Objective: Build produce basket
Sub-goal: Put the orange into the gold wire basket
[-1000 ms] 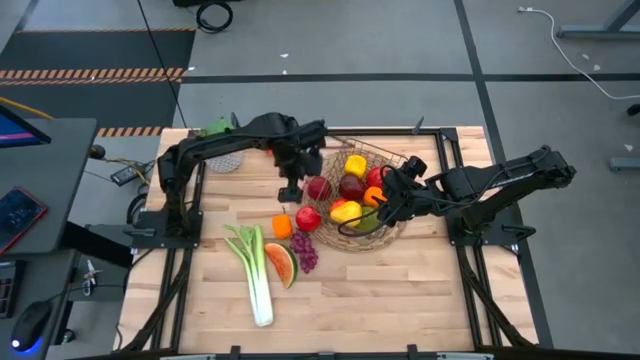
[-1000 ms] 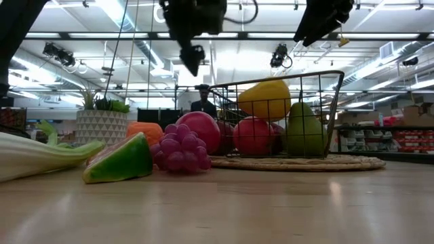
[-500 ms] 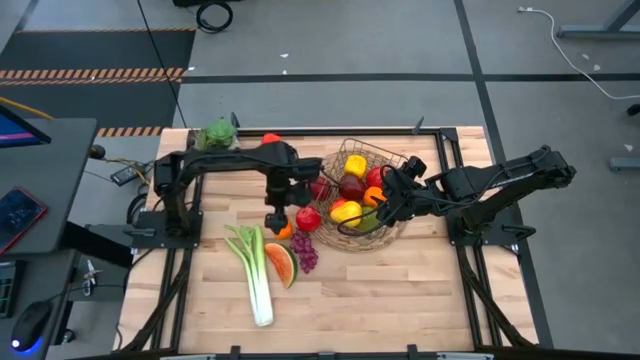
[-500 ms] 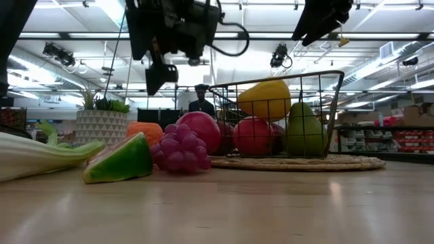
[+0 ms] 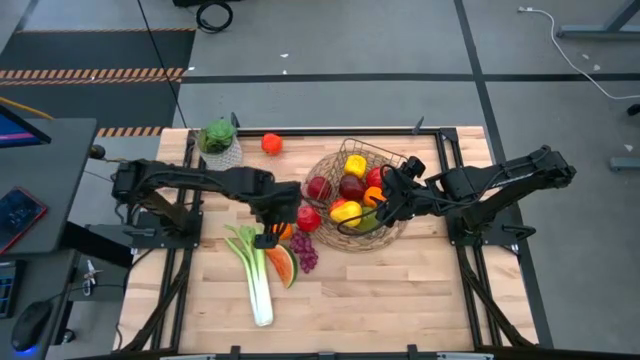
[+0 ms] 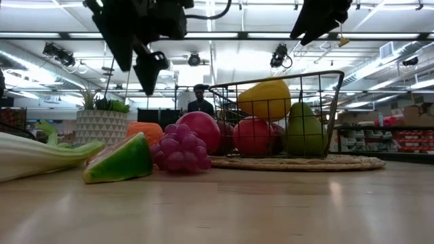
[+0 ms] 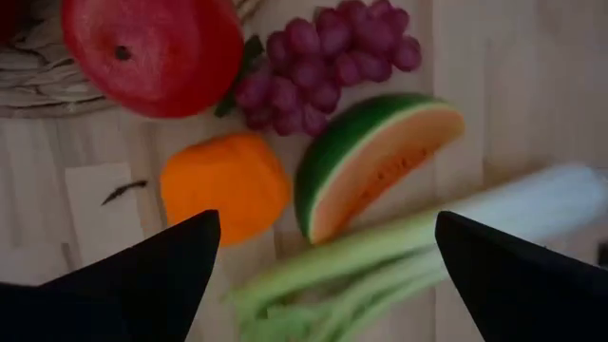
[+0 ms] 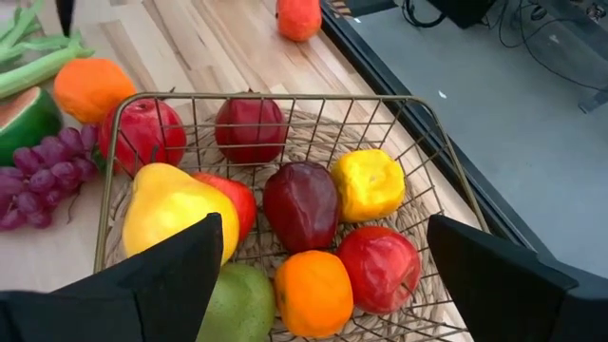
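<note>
Left claw [image 5: 266, 238] has swung away from the basket side toward the loose produce, now hovering over the orange [image 5: 284, 229] and leek [image 5: 254, 270], jaws wide and empty; its wrist view looks down between the fingers at the orange [image 7: 221, 187], watermelon slice [image 7: 375, 157], grapes [image 7: 323, 62] and leek stalks [image 7: 399, 256]. Right claw [image 5: 385, 205] has not shifted, hangs over the near edge of the basket [image 5: 395, 230], jaws wide, holding nothing. Outward from the left claw: red apple [image 5: 308, 217] just beside the basket rim, grapes [image 5: 303, 249] and watermelon slice [image 5: 281, 264] close together on the table [image 5: 400, 290], leek lying long toward the front. Basket already holds a yellow lemon [image 5: 355, 165], dark red apples, an orange and a pear. Far off by the back edge sit a small red fruit [image 5: 271, 143] and a potted plant [image 5: 219, 140], not part of the job. Risks: items under the left claw are crowded, so a descent on the orange could nudge the slice or grapes or pinch two at once; orange may roll from a off-centre pinch. Right claw over the basket could block the drop path.
</note>
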Controlling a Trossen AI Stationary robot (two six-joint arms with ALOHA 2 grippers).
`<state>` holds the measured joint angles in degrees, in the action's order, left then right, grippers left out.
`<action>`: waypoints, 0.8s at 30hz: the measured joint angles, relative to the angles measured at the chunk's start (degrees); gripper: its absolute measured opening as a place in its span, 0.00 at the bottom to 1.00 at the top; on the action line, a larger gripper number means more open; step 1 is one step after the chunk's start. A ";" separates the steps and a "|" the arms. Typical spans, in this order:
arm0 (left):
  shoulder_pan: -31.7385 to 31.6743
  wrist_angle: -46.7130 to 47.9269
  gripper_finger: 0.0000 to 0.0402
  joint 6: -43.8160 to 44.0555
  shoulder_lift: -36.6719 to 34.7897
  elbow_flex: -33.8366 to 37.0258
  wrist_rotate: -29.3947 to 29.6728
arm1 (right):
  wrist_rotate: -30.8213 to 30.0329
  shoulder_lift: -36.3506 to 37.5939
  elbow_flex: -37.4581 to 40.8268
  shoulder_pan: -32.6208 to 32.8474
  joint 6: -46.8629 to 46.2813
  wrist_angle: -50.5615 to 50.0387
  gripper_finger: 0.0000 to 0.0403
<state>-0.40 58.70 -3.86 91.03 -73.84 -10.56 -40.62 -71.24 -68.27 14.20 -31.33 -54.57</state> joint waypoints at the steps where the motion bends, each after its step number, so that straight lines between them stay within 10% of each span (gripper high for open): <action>1: 0.11 -2.33 0.99 0.71 -0.76 1.81 0.15 | 0.00 0.00 0.00 0.00 0.14 0.15 0.93; 16: 1.54 -12.71 0.99 1.92 -1.06 10.51 15.67 | 0.22 -0.02 0.00 0.00 3.02 3.50 0.93; 24: 4.76 -14.13 0.99 0.34 0.93 10.53 14.82 | 0.21 -0.02 0.00 0.00 3.00 3.63 0.93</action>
<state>4.36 44.57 -3.53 91.96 -63.31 4.27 -40.41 -71.26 -68.27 14.20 -28.33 -50.94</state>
